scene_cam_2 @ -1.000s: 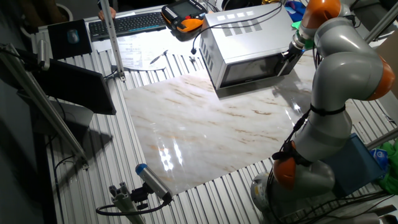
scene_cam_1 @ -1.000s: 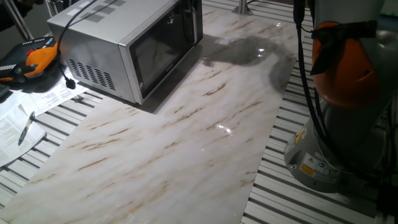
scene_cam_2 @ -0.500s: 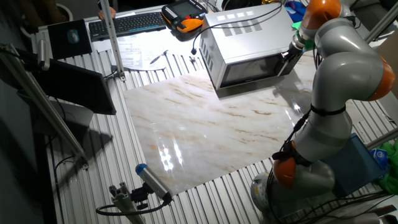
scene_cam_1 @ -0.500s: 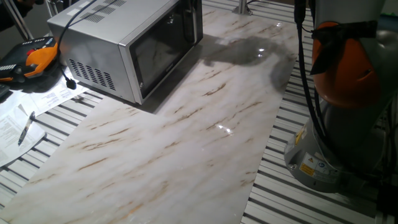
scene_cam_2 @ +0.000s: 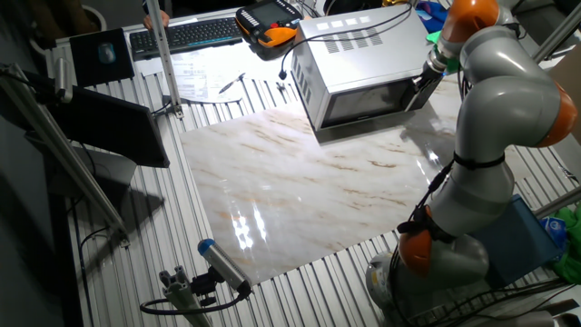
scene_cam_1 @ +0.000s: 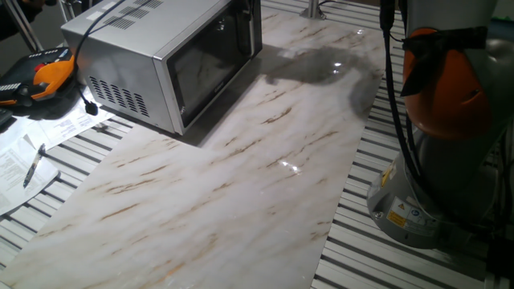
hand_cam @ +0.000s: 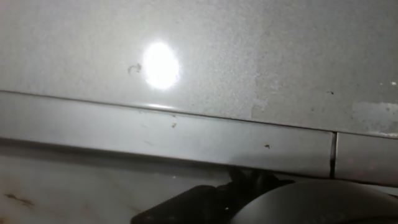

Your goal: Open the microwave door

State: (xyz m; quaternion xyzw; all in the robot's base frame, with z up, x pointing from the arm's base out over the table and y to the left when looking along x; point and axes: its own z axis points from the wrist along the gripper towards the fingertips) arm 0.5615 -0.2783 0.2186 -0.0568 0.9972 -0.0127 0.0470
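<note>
up at the handle end of the microwave door [scene_cam_2: 374,102], judging by the other fixed view, where the gripper [scene_cam_2: 424,82] sits pressed up at the right front corner of the microwave [scene_cam_2: 363,54]. best done slowly: confirm contact, then pull along an arc about the hinge on the far side rather than straight back, so as not to drag the whole oven across the marble slab [scene_cam_2: 309,186]. worth keeping the wrist free to rotate as the panel swings, and watching that the black cord [scene_cam_2: 300,41] on top does not snag.

cannot tell how far apart the fingers stand or whether anything is held: too small and dark in the other fixed view, cropped out of one fixed view, and just dark shapes along the bottom edge of the hand view, which otherwise shows a speckled grey metal face [hand_cam: 249,56] very close up, a horizontal seam beneath it and a bright glare spot (too near to say which panel).

looks shut for now, flush with the body in both fixed views. sits at the far edge of the slab, a boxy silver-grey oven [scene_cam_1: 136,56] with vent slots along the side and top, and a wide front panel [scene_cam_1: 213,60] with dark glass in a silver frame. orange-and-black pendant [scene_cam_2: 268,23] lying just behind it.
</note>
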